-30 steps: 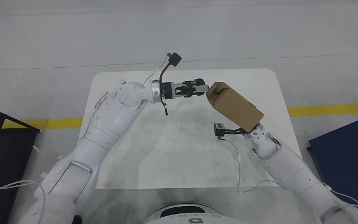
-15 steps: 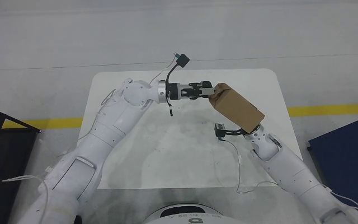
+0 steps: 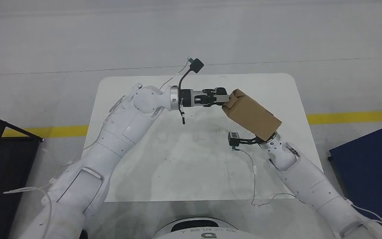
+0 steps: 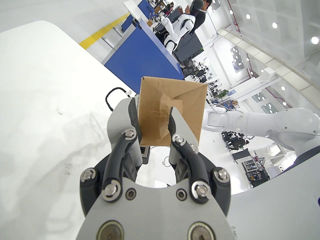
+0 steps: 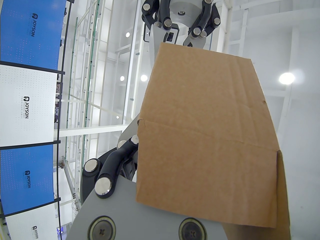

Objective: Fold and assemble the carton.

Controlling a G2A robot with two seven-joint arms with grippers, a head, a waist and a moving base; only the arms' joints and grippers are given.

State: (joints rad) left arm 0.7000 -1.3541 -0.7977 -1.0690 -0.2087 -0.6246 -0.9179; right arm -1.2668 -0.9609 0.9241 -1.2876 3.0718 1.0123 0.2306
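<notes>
The brown carton [image 3: 253, 113] is held in the air above the right half of the white table [image 3: 179, 167], tilted with one end toward the left arm. My left gripper [image 3: 225, 99] meets that end. In the left wrist view its fingers [image 4: 135, 118] are part open at a creased end flap of the carton [image 4: 175, 93]. My right gripper [image 3: 267, 136] holds the carton's other, lower end. The carton wall [image 5: 205, 126] hides its fingertips in the right wrist view. The left gripper [image 5: 172, 43] shows beyond the carton's far edge.
A thin cable [image 3: 256, 179] trails over the table by the right arm. A blue cabinet [image 3: 358, 167] stands off the table's right side, and a dark frame [image 3: 12, 155] off its left. A yellow floor line [image 3: 346, 116] runs behind.
My left gripper moved right from just short of the carton onto its near end with its fingers still part open. The carton and right arm shifted only slightly.
</notes>
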